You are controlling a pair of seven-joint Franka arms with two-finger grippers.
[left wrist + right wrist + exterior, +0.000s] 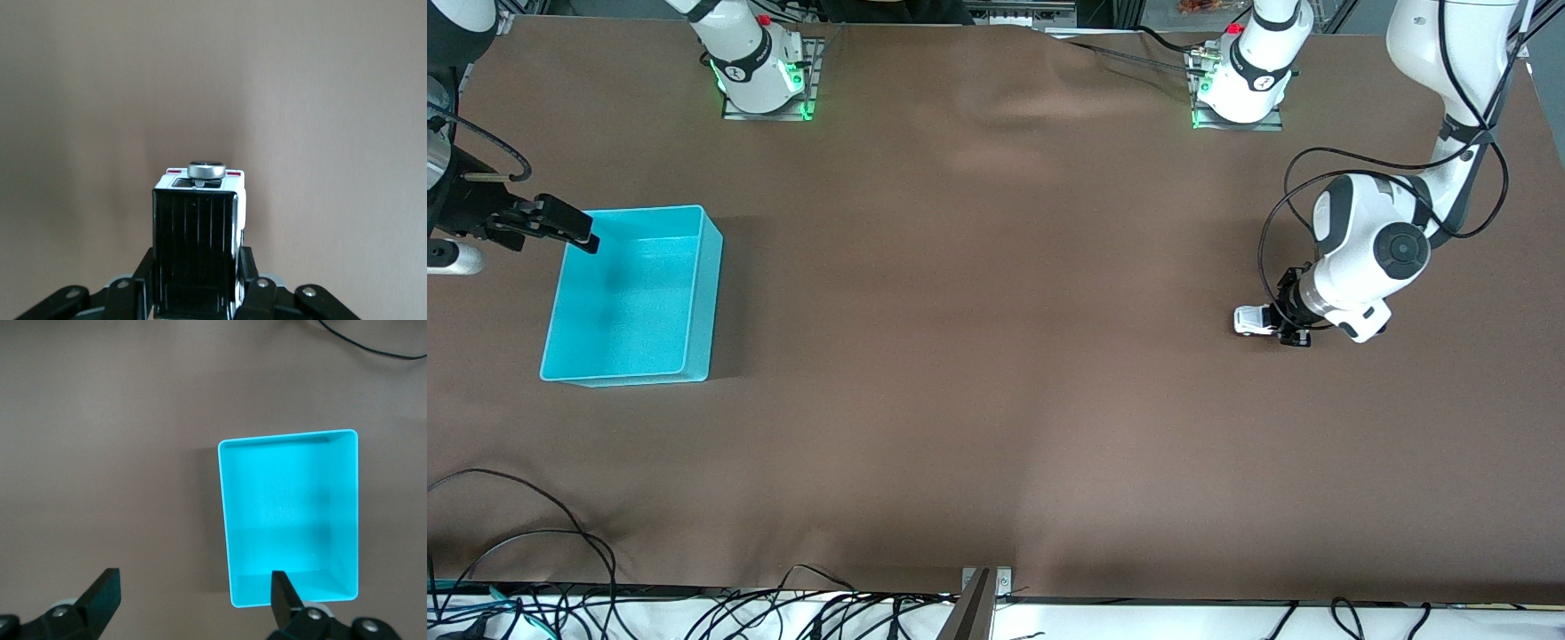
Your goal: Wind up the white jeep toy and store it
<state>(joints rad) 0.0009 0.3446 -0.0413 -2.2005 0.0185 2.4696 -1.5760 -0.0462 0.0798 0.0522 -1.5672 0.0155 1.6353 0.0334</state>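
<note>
We see turquoise bin (pixel 631 298) on brown tabletop (pixel 996 356), toward right arm's end, open side up, nothing inside. We note black cables (pixel 534 533) trailing over tabletop edge nearest front camera, at same end. We spot wrinkle in brown cover (pixel 1040 107) near edge by bases.

The counter (pixel 996 356) is covered edge to edge by a brown cloth, on which slight wrinkles and soft folds are seen toward the edge farthest from the front camera. Pale patches of reflected light are spread across the middle of the cloth. Two metal mounting plates (pixel 769 107) lit by green lamps are fixed along that same edge. Black cables (pixel 525 578) are strewn over the nearest edge, where a white strip is visible below the cloth.
</note>
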